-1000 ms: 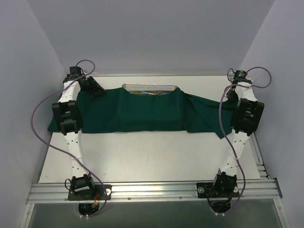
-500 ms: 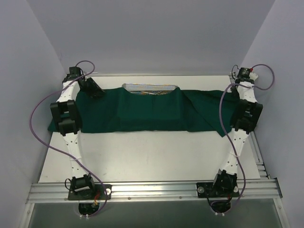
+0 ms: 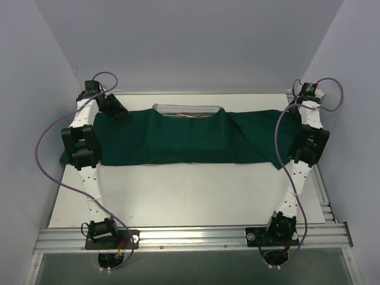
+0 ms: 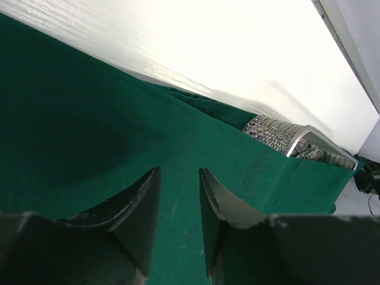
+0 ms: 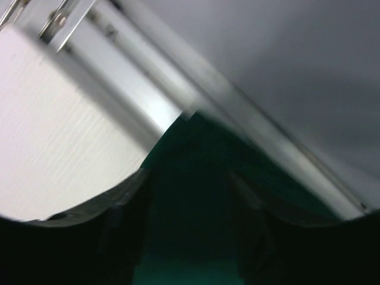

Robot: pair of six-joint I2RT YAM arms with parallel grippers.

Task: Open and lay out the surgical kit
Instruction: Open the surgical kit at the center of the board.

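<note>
Left gripper (image 4: pixel 179 181), far left – jaws part-open over the large dark green cloth drape (image 3: pixel 178 139), holding nothing. One drape, spread along the far side; looks soft and floppy, so pinch an edge. One rectangular silver wire-mesh tray (image 3: pixel 187 110) peeks out far-middle. Right gripper (image 5: pixel 189 178), far right – jaws parted, apparently empty.

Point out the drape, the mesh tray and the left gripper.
drape (image 3: pixel 178 142): top view, the flat middle of the cloth.
mesh tray (image 4: pixel 274 132): left wrist view, the bare mesh corner that shows above the drape.
left gripper (image 4: pixel 179 177): left wrist view, the gap midway between its fingertips.
</note>
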